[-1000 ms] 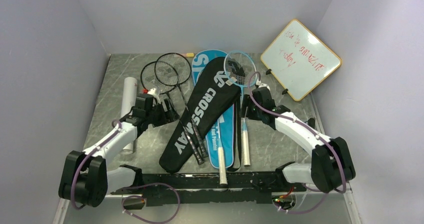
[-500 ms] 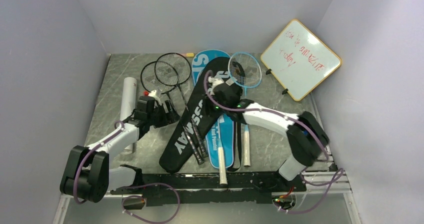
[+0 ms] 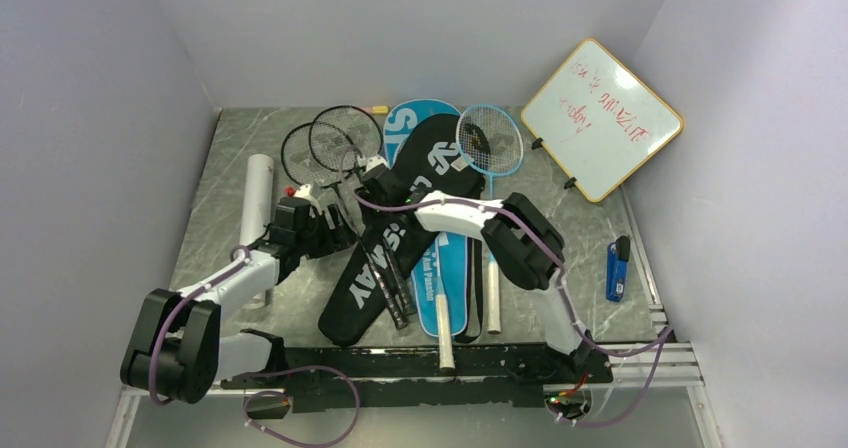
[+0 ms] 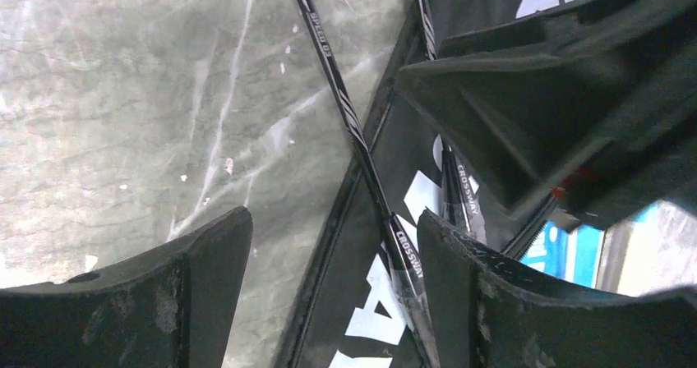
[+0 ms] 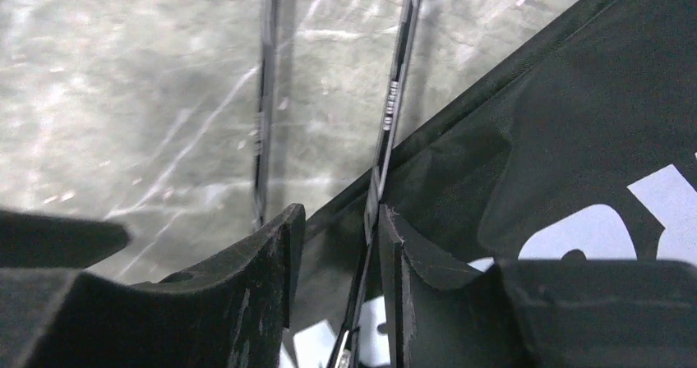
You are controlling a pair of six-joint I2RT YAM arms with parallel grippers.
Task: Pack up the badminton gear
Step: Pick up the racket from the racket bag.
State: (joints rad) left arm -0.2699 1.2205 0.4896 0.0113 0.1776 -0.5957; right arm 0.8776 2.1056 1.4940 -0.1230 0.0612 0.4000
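Observation:
Two black rackets (image 3: 330, 146) lie with their shafts (image 4: 345, 113) crossing onto the black "CROSSWAY" cover (image 3: 400, 238), which overlaps the blue cover (image 3: 418, 123). The light-blue racket (image 3: 490, 140) rests to the right of them. A white tube (image 3: 258, 193) lies at the left, with a small red object beside it. My left gripper (image 4: 333, 220) is open and straddles one black shaft at the cover's edge. My right gripper (image 5: 341, 213) has reached across the covers. It is narrowly open around the other black shaft (image 5: 393, 97), which lies against its right finger.
The wood-framed whiteboard (image 3: 600, 118) leans in the back right corner. A small blue object (image 3: 617, 268) lies near the table's right edge. A pink-yellow marker (image 3: 375, 109) sits at the back wall. The two grippers stand close together over the shafts.
My right arm has swung from the light-blue racket leftward across the covers to the black rackets' shafts, and its jaws have narrowed. The small blue object is uncovered. The left arm has barely moved.

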